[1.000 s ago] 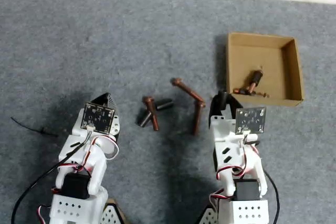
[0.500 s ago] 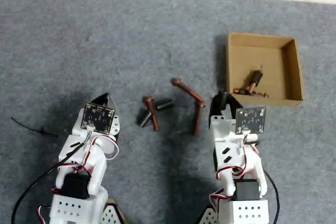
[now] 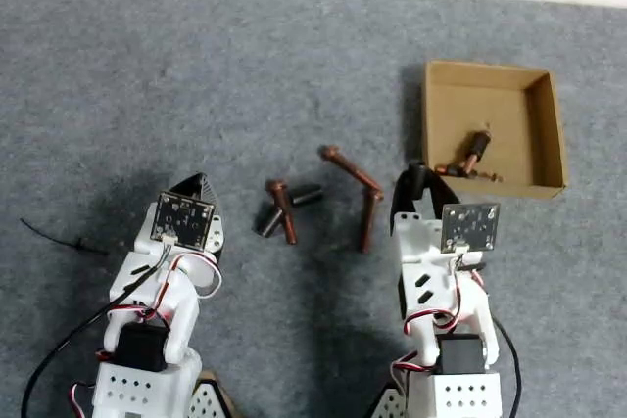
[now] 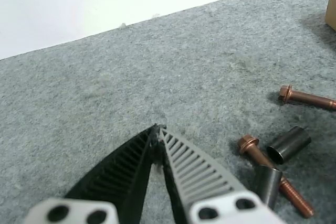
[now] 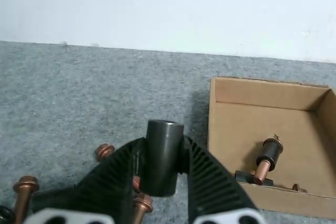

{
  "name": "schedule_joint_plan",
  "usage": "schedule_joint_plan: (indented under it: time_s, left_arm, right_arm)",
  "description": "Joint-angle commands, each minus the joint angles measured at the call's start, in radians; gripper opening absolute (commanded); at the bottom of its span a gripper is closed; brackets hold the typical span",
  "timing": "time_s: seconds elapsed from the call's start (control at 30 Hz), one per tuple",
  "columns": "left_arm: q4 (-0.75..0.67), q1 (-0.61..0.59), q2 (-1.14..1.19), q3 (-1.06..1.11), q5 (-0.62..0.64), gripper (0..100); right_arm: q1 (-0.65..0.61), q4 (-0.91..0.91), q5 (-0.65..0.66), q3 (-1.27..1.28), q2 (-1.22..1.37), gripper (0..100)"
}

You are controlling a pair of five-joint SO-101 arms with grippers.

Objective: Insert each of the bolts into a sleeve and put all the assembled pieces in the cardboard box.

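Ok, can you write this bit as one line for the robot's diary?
left gripper: shut, empty | right gripper: shut on sleeve | cardboard box: assembled piece inside | loose bolts: three

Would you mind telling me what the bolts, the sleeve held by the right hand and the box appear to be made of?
The bolts look like copper-coloured, perhaps plated, metal, judging by their glossy reddish-brown sheen. The sleeve is smooth and dark grey, probably metal, though hard plastic is possible. The box is matte brown cardboard with folded walls.

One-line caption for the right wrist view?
Right tool holds a sleeve near loose bolts; box contains an assembled piece.
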Motion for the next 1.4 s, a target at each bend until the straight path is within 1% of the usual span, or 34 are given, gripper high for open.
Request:
schedule_joint_plan:
  time_s: [0.0, 0.2, 0.3, 0.47, 0.77, 0.9, 1.0, 1.1, 1.2, 1.37]
  left_arm:
    - [-0.021, -0.007, -0.01, 0.019, -0.003, 1]
    - [-0.018, -0.01, -0.01, 0.004, 0.002, 1]
    - [-0.011, -0.012, -0.008, -0.044, 0.002, 1]
    - [0.08, -0.013, -0.008, -0.119, 0.003, 1]
    - [0.08, -0.008, -0.007, -0.127, 0.003, 1]
    - [0.081, -0.007, 0.016, -0.133, 0.003, 3]
    - [0.08, -0.007, 0.13, -0.183, 0.003, 3]
    - [0.078, 0.004, 0.323, -0.288, 0.002, 3]
    - [0.078, 0.07, 0.553, -0.404, 0.002, 3]
    - [0.048, 0.205, 0.947, -0.599, 0.002, 3]
  right_arm:
    - [0.001, -0.03, 0.0, 0.104, 0.001, 0.7]
    - [0.001, -0.028, 0.0, 0.104, 0.004, 0.7]
    - [0.001, -0.027, 0.0, 0.104, 0.004, 0.7]
    - [0.001, -0.027, 0.0, 0.104, 0.004, 0.7]
    - [0.001, -0.027, 0.0, 0.104, 0.004, 0.7]
    - [0.001, -0.028, 0.0, 0.104, 0.004, 0.7]
    - [0.001, -0.028, 0.0, 0.104, -0.001, 0.7]
    - [0.001, -0.03, 0.015, 0.104, -0.001, 0.7]
    - [0.001, -0.03, 0.092, 0.104, 0.004, 0.7]
    - [-0.001, -0.03, 0.104, 0.104, 0.004, 0.7]
